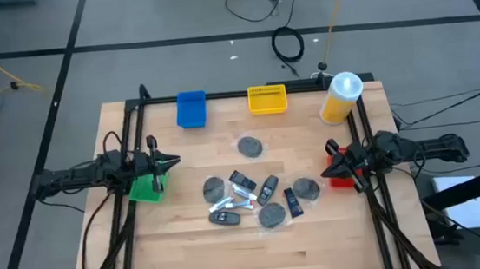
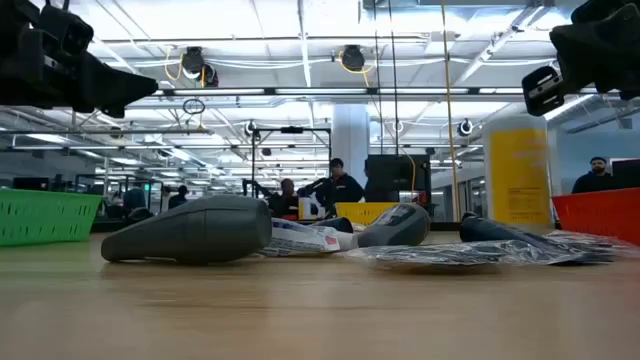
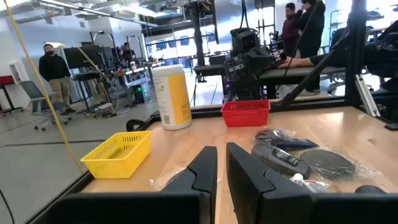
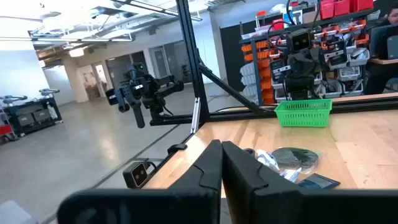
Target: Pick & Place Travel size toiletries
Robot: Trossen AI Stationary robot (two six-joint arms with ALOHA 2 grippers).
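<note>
The travel size toiletries (image 1: 254, 194) lie in a loose cluster at the table's middle. They are grey discs in clear wrap (image 1: 250, 147), dark oblong mini bottles (image 1: 267, 189) and slim silver-white tubes (image 1: 233, 203), all flat on the wood. In the low view a dark bottle (image 2: 195, 232) is nearest. My left gripper (image 1: 173, 162) hovers shut at the table's left, above the green tray (image 1: 147, 188), pointing at the cluster. My right gripper (image 1: 333, 154) hovers shut at the table's right, above the red tray (image 1: 341, 178). Both are well clear of the toiletries (image 3: 292, 158) (image 4: 289, 160).
A blue tray (image 1: 191, 108) and a yellow tray (image 1: 266, 99) stand at the far edge. A tall yellow bottle with a white cap (image 1: 341, 97) stands at the far right corner. Black frame rails (image 1: 376, 201) run along both sides. Bare wood lies near the front edge. People are in the room beyond.
</note>
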